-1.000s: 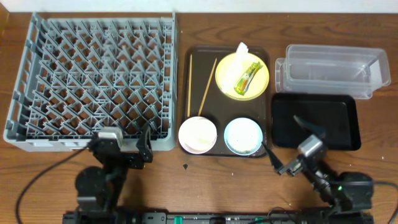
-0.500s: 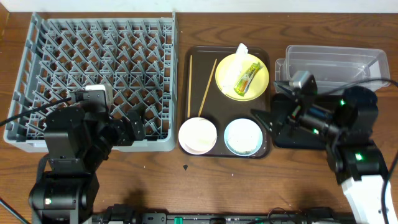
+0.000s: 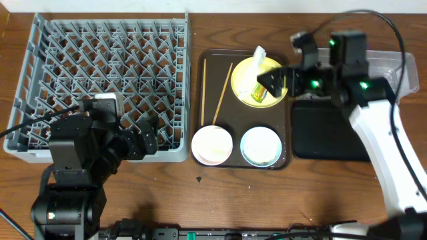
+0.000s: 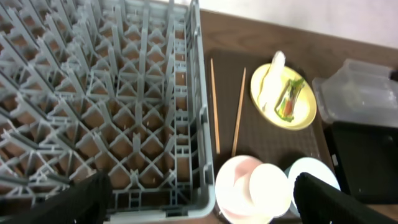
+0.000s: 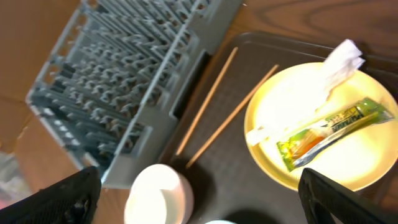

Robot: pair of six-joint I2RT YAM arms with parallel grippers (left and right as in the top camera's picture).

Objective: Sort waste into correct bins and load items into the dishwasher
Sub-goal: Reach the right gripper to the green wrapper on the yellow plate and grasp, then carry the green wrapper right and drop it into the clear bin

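Observation:
The yellow plate (image 3: 248, 73) on the brown tray holds the green-and-yellow wrapper (image 3: 262, 92) and the white napkin (image 3: 258, 53). My right gripper (image 3: 272, 80) hovers open and empty over the plate's right side. Its wrist view shows the plate (image 5: 292, 99), wrapper (image 5: 333, 130), napkin (image 5: 341, 61) and chopsticks (image 5: 208, 99). The chopsticks (image 3: 222, 93), the pink bowl (image 3: 212, 145) and the blue bowl (image 3: 261, 145) also lie on the tray. A white cup (image 4: 270, 190) sits in the pink bowl (image 4: 231, 186). My left gripper (image 3: 145, 135) is open and empty above the front edge of the grey rack (image 3: 100, 73).
The clear tub (image 3: 390, 63) stands at the back right, with the black tray (image 3: 330, 133) in front of it. The brown tray (image 3: 243, 163) lies between the rack and the black tray. The right arm reaches across the black tray and the tub. Bare wood runs along the front.
My right arm has moved from over the front of the black tray and now hangs over the yellow plate. My left arm has risen over the rack's front edge.

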